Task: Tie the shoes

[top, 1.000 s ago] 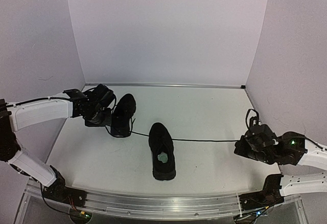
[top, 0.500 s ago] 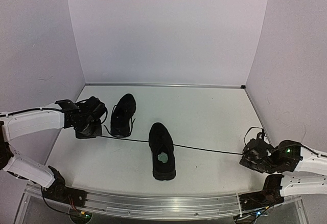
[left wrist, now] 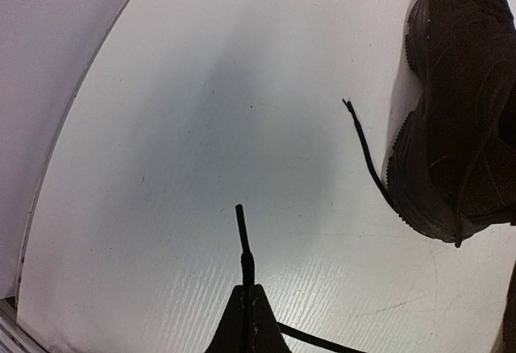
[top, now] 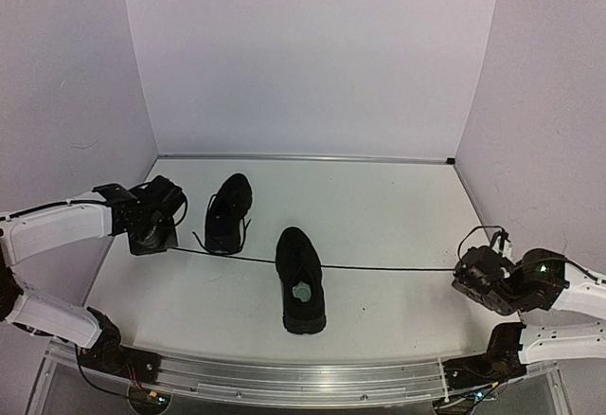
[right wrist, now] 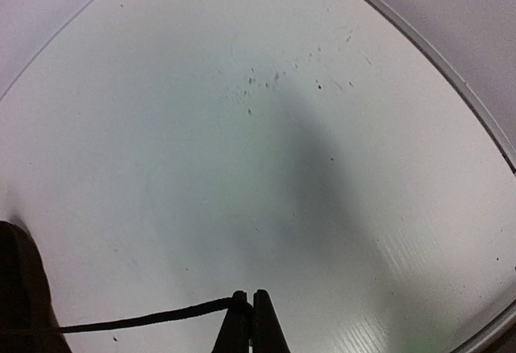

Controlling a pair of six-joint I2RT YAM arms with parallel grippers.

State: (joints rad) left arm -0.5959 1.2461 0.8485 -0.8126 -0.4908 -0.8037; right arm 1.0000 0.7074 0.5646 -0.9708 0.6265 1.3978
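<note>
The left hand (left wrist: 248, 290) and right hand (right wrist: 251, 298) each clamp the thin black lace (top: 388, 268), taut through the black low-top sneaker (top: 301, 282) between them (pale patch inside); pull evenly to avoid dragging it.

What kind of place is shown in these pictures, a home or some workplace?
Probably a robot test booth, not a home: plain pale walls close in a white table, two arms are mounted on a metal rail, and black shoes with one lace pulled straight lie on it.
</note>
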